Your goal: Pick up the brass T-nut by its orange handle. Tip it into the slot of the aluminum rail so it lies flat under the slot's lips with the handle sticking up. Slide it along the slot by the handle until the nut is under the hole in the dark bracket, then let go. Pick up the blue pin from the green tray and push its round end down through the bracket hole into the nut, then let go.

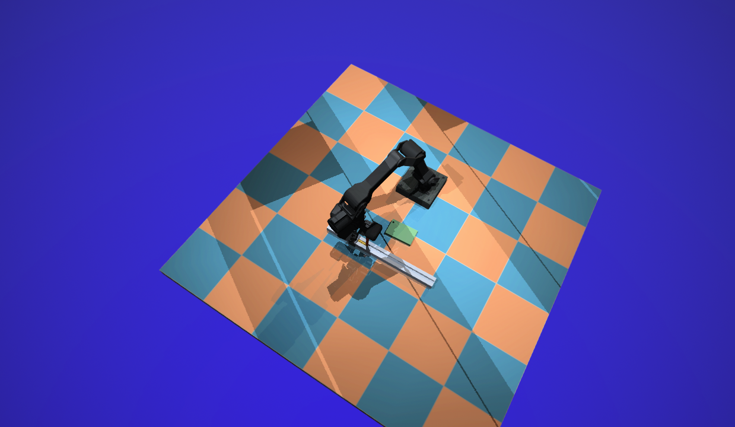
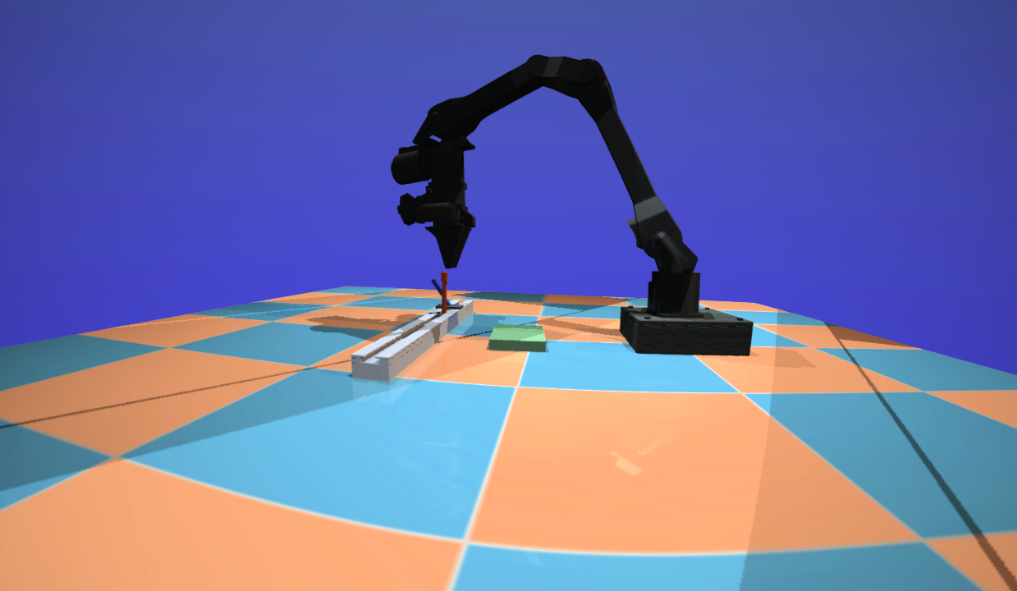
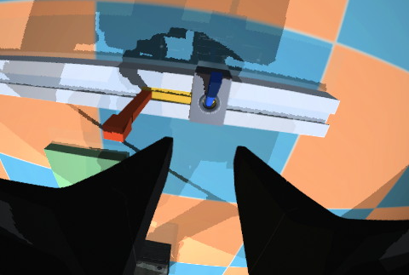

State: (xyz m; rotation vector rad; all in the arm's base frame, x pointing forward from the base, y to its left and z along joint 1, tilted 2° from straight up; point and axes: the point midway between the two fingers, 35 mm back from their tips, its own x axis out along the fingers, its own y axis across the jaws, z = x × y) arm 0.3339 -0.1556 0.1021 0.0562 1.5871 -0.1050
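The blue pin [image 2: 437, 287] [image 3: 214, 85] leans, its lower end in the bracket [image 3: 210, 113] hole, where a little brass shows. The brass nut [image 1: 362, 242] [image 3: 170, 95] lies in the slot of the rail [image 1: 401, 264] [image 2: 405, 346] [image 3: 273, 111], partly under the bracket, its orange handle [image 2: 444, 292] [image 3: 129, 115] standing up. Above, the end effector [image 2: 451, 267] [image 3: 204, 149] is partly open and empty. Beside the rail sits the green tray [image 1: 401, 232] [image 2: 517, 337] [image 3: 81, 166].

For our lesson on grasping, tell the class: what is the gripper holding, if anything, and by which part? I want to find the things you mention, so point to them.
Nothing is held: the gripper [image 2: 451, 267] [image 3: 204, 149] is open, with neither the orange handle [image 2: 444, 292] [image 3: 129, 113] nor the blue pin [image 3: 214, 87] between its fingers.
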